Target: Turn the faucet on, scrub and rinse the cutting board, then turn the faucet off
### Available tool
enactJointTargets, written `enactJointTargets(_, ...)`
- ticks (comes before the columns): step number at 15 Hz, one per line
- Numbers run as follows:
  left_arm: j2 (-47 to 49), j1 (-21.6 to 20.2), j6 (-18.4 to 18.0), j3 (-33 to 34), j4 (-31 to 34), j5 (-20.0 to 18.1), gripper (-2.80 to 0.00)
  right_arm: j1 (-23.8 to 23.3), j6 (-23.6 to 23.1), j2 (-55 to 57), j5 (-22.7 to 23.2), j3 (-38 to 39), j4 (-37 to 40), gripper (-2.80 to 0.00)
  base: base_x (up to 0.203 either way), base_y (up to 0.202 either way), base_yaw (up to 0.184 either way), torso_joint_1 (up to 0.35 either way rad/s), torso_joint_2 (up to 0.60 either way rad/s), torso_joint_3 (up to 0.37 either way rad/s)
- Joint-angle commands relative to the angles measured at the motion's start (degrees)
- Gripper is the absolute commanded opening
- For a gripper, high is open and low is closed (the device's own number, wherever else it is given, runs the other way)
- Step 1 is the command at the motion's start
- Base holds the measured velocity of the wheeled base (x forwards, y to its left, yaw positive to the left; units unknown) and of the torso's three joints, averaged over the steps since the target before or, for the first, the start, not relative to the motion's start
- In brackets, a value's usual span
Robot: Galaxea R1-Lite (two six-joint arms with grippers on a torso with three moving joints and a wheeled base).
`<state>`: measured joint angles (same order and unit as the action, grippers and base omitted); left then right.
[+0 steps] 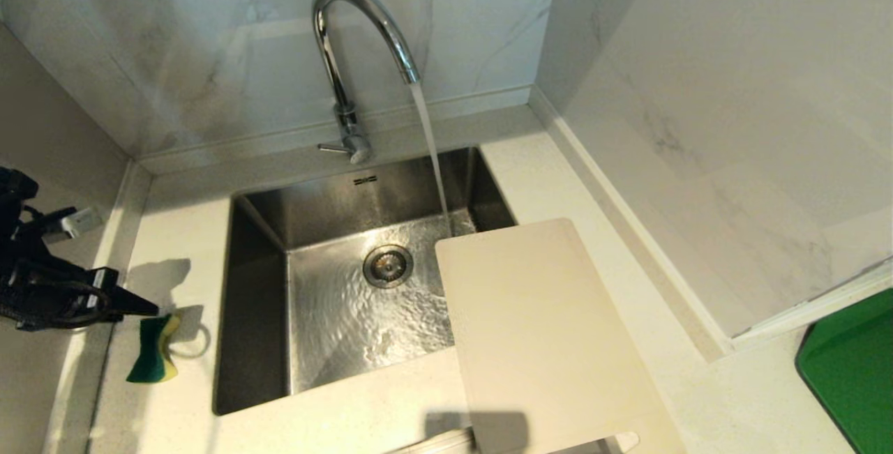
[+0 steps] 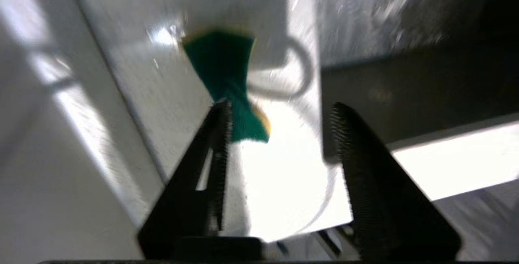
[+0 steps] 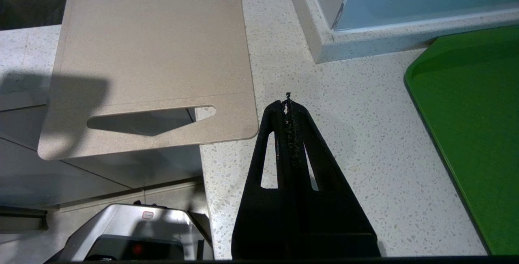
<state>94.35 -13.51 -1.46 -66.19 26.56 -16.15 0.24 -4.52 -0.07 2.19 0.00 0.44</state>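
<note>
Smooth beige cutting board (image 1: 544, 342) overhangs rippled steel sink (image 1: 258, 300)

I see the faucet (image 1: 359, 42) at the top centre of the head view, a shiny chrome gooseneck with a thin side lever at its base, and water streams from its arched spout. The cutting board (image 1: 537, 335) fills the lower centre-right: pale beige, thin, rounded corners. Its far corner overhangs the basin, and its slot-handle end juts past the counter's front edge.
</note>
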Motion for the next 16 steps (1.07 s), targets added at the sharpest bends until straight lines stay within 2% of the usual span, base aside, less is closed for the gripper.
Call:
enactJointTargets(1,-5.95,-0.03,-0.17,-3.97,0.18,0.04,-2.8,0.02,-0.05,0.07,0.0,0.0,0.0,-2.8,0.0,0.0,0.0,0.0,0.0,0.0)
enactJointTargets(4,-12.15,-0.1,-0.21,-9.52,0.62,0.22,-2.8,0.02,-0.05,0.07,0.0,0.0,0.0,-2.8,0.0,0.0,0.0,0.0,0.0,0.0)
enactJointTargets(9,-24.52,-0.12,0.0,-12.07,0.45,-0.07,-2.8,0.02,-0.05,0.07,0.0,0.0,0.0,-2.8,0.0,0.0,0.0,0.0,0.0,0.0)
enactJointTargets(11,-29.71,-0.12,0.13,-12.05,0.36,-0.4,-2.8,0.02,-0.05,0.07,0.0,0.0,0.0,-2.8,0.0,0.0,0.0,0.0,0.0,0.0)
enactJointTargets(14,-38.35,-0.1,0.21,-10.63,0.61,-3.28,-2.8,0.02,-0.05,0.07,0.0,0.0,0.0,-2.8,0.0,0.0,0.0,0.0,0.0,0.0)
enactJointTargets(16,-44.85,0.03,-0.05,-5.3,0.72,-5.2,-2.8,0.02,-0.05,0.07,0.0,0.0,0.0,-2.8,0.0,0.0,0.0,0.0,0.0,0.0)
